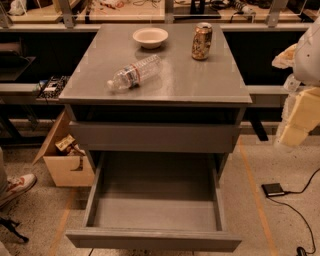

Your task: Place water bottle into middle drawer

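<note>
Gripper (298, 116) at the far right edge of view, pale and blocky, partly cut off by the frame, beside the cabinet's right side and above the level of its top; open or closed, cannot tell; nothing seen in its hold. Between it and the cabinet, bare floor with an orange tape line (254, 190) and a small black device (273, 189) on a dark cable. Middle drawer (155, 210) pulled well out toward the camera, low side walls and flat grey floor in full view, nothing inside, open from above. Just over it, a closed grey drawer front (152, 136), then a dark gap under the grey cabinet top (210, 82). Water bottle (134, 73) on its side on that top, left of centre, white cap toward the front-left corner, near the front edge but not over it. Further back, well apart from the bottle, a pale bowl (150, 36) and an upright gold-patterned can (202, 41) to its right. Left of the cabinet, an open cardboard box (65, 162) on speckled floor and a shoe (17, 185) at the frame's edge. Behind, a cluttered workbench (125, 12).
</note>
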You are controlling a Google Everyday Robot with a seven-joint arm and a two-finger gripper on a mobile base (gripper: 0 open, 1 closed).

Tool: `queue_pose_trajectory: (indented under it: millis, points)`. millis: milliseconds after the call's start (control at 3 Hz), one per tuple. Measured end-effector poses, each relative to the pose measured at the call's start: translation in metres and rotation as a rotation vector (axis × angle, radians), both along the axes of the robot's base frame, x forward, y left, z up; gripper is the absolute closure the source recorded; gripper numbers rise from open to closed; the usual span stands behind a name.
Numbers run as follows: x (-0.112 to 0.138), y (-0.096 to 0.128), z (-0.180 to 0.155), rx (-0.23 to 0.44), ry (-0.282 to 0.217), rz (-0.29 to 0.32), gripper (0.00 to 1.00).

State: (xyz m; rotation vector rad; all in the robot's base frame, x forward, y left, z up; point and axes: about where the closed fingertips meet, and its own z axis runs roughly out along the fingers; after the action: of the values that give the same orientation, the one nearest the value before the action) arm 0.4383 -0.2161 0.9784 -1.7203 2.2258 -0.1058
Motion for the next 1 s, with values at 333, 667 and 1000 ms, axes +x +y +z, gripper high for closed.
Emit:
queue_pose_trajectory:
  millis: [333,667,1000]
  points:
    - [0.001,0.001,0.001,0.000,-0.003,0.002,0.00]
    - [0.030,0.030,0.005,-0.014,-0.017,0.102,0.00]
    - [0.083,0.086,0.007,-0.055,-0.041,0.277,0.00]
